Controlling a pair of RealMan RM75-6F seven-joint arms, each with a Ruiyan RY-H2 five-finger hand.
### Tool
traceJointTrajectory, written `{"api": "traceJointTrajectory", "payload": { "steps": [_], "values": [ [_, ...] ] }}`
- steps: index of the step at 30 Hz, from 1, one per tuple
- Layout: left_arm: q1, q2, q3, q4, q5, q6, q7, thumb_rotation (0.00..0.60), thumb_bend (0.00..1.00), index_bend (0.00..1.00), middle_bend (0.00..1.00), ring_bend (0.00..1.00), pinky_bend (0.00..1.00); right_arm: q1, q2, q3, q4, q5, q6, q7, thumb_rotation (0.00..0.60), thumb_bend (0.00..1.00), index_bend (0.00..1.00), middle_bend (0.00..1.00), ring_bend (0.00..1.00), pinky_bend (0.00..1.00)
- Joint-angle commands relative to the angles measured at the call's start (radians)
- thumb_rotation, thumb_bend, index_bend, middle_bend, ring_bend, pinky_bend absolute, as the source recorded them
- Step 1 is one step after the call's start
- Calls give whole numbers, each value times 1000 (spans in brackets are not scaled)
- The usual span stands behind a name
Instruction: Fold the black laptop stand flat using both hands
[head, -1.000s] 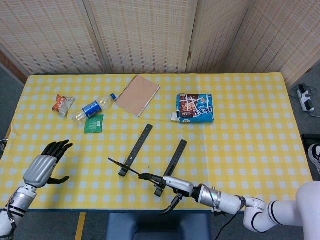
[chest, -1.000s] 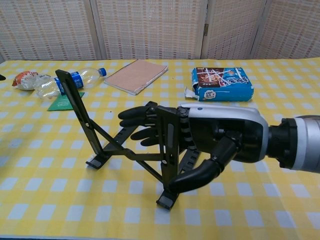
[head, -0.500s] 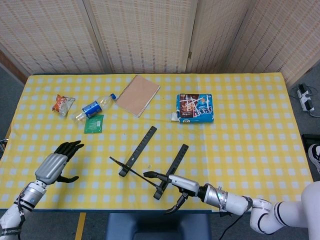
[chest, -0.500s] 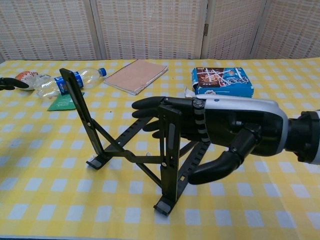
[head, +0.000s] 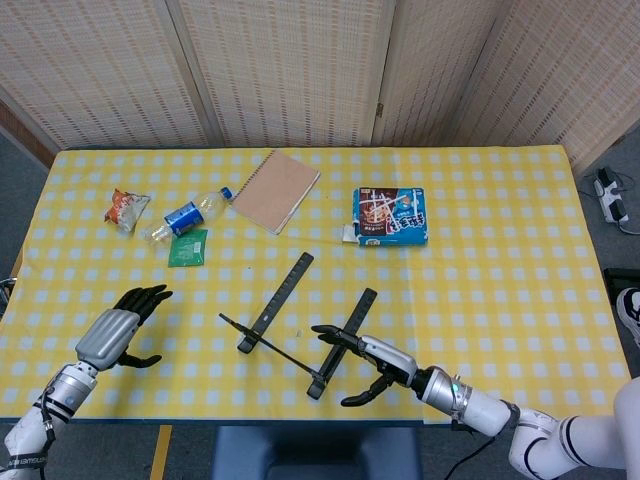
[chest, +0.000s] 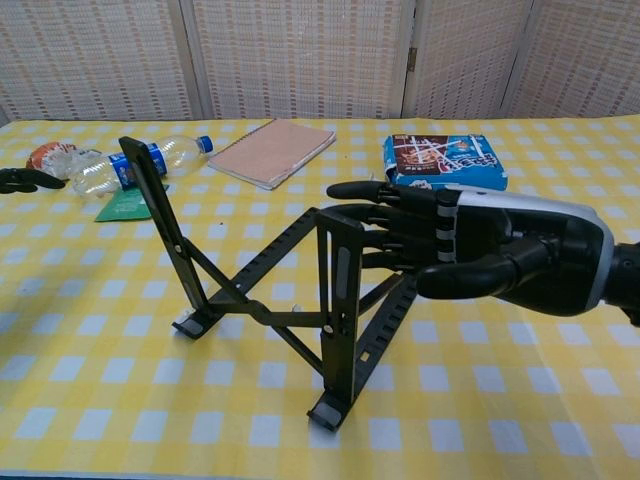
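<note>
The black laptop stand (head: 282, 298) stands unfolded near the table's front middle, its two slotted rails raised and joined by crossed bars. In the chest view the stand (chest: 338, 290) has one rail leaning left and one upright at the centre. My right hand (head: 372, 359) lies just right of the right rail, fingers straight and spread, holding nothing. In the chest view the right hand (chest: 490, 250) reaches its fingertips behind the rail's top; contact cannot be told. My left hand (head: 116, 331) hovers open far left of the stand, and only its dark fingertips (chest: 22, 180) show in the chest view.
At the back lie a tan notebook (head: 276, 190), a plastic bottle (head: 190, 214), a snack packet (head: 126, 208), a green sachet (head: 188, 247) and a blue biscuit box (head: 391, 216). The yellow checked table (head: 520, 290) ends just in front of the stand.
My right hand has come off the right rail and shifted right, its thumb and fingers still open. The left hand moved a little right toward the stand. The stand's right rail shifted slightly.
</note>
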Motion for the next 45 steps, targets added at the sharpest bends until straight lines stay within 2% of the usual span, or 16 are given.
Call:
{"api": "traceJointTrajectory", "payload": {
  "steps": [1,13,20,29,34,37,39,45],
  "values": [
    [0,1,4,0,-2,-1,2,600,215,56,52,38,0,-23,-60,-9,62,17,12,172,506,121,0,2,7,0],
    [1,12,17,-6,-19,-4,2,600,215,56,51,33,0,-28,-193,-48,213,-22,16,505,505,120,0,0,41,0],
    [-1,15,22,-8,-19,-4,1,600,215,54,51,31,0,-37,-237,-76,279,-56,47,563,505,120,0,0,36,0],
    [-5,14,27,-8,-18,-7,2,600,215,53,51,29,0,-48,-262,-91,297,-55,74,631,504,121,0,0,27,0],
    [-13,9,29,-4,-16,-17,1,600,215,53,51,29,0,-49,-250,-94,295,-62,91,607,503,121,0,0,24,0],
    [-26,1,32,5,-10,-35,-13,600,215,57,51,29,0,-43,-218,-87,280,-80,105,491,504,121,0,0,24,0],
    [-38,-11,31,16,-4,-48,-31,600,215,69,51,30,0,-33,-178,-77,243,-86,112,408,506,121,0,0,23,0],
    [-83,-65,19,57,27,-73,-124,600,247,145,73,42,0,12,-38,-41,90,-72,102,270,505,120,0,0,17,0]
  ]
}}
